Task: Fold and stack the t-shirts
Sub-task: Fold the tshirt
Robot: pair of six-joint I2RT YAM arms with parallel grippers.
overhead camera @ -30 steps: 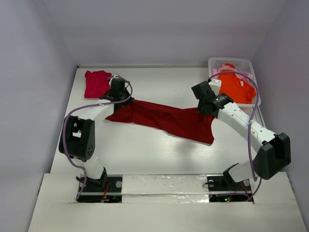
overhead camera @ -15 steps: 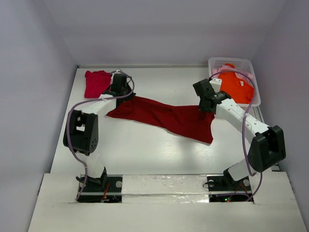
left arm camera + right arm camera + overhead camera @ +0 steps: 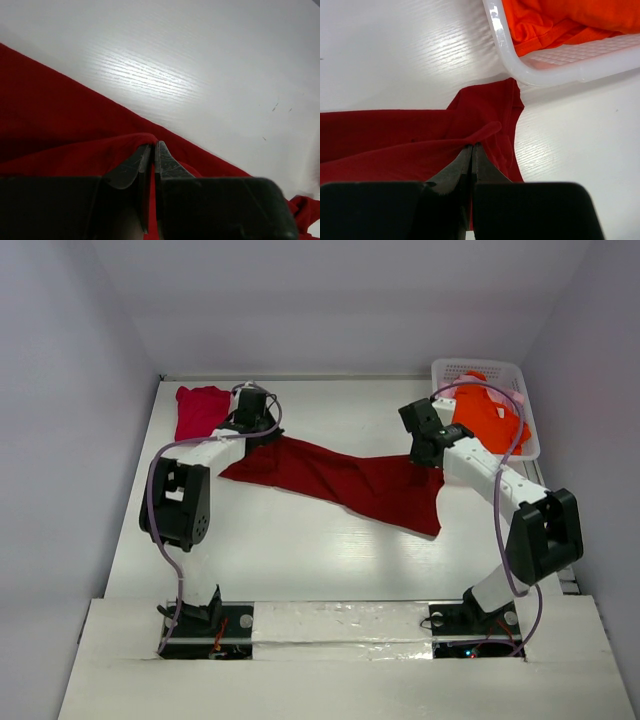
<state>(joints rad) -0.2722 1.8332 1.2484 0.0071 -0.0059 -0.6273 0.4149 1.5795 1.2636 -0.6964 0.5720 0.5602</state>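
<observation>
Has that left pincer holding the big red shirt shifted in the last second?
Yes. The left pincer has slid toward the back wall, up alongside the unmoved crimson-pink shirt, dragging the dark red shirt along.

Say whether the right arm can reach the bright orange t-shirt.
Probably yes: the bright orange t-shirt lies close in the open white plastic basket, but the right hand grips the dark red t-shirt.

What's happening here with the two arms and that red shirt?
Both arms hold the dark red t-shirt, stretched across the table between them. The left gripper is shut on a fold at its left end, the right gripper on one at its right end, beside the white basket holding the orange t-shirt. A crimson-pink t-shirt lies far left.
</observation>
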